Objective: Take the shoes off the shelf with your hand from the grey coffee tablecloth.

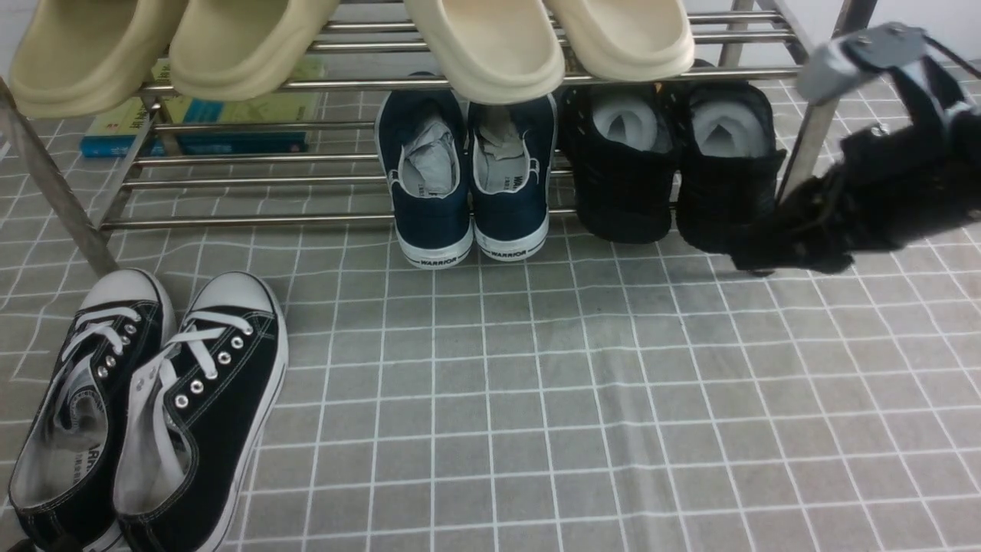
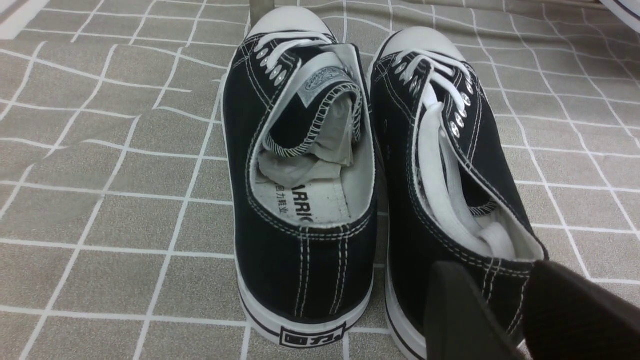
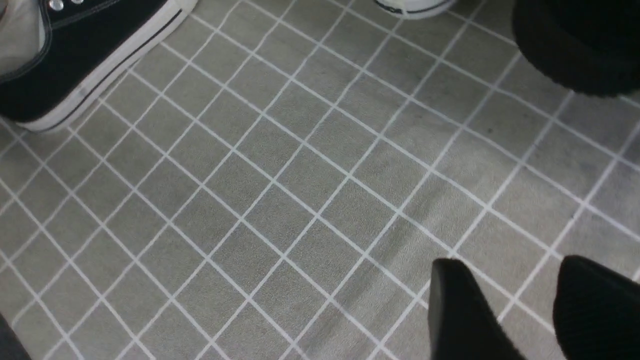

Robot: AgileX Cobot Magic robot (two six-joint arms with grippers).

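Note:
The shoes (image 1: 625, 180), an all-black mesh pair with white paper stuffing, stand on the lower tier of the shelf (image 1: 253, 182), heels over the grey coffee tablecloth (image 1: 536, 383). My right hand comes in from the right, blurred, and its gripper (image 1: 755, 257) is just beside the heel of the right black shoe (image 1: 724, 184). In the right wrist view that gripper (image 3: 507, 265) is open over bare cloth, with a black shoe heel (image 3: 575, 45) ahead. My left gripper (image 2: 492, 267) is open behind the heel of a black canvas sneaker (image 2: 450, 175).
Navy WARRIOR sneakers (image 1: 467, 176) stand beside the black pair on the lower tier. Cream slippers (image 1: 490, 38) overhang from the top tier. The black canvas sneakers with white toe caps (image 1: 146, 406) sit on the cloth at the front left. Books (image 1: 199, 126) lie behind the rack.

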